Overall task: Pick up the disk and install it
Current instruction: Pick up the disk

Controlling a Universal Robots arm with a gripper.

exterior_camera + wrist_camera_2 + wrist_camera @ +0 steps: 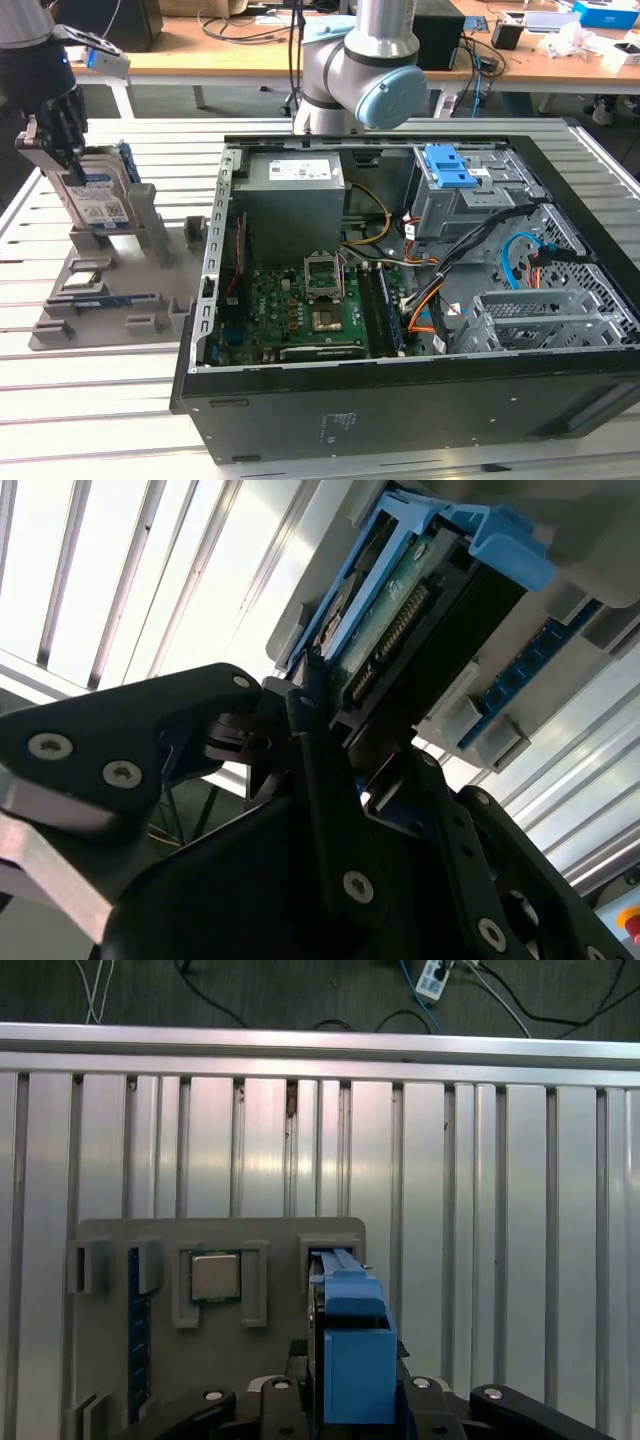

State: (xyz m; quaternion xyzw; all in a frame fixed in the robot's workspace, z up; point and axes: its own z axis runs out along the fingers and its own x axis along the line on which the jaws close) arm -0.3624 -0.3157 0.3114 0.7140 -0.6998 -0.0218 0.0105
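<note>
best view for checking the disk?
Exterior view: it shows the disk standing in the grey fixture, label facing the camera. The second wrist view shows its connector edge and blue bracket; the first wrist view shows the bracket end-on.

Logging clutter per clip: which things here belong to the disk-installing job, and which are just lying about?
For the job: disk, upright in the grey holder; claw at its top; open computer case.
Lying about: square chip in the holder; cables on the desk behind.
</note>
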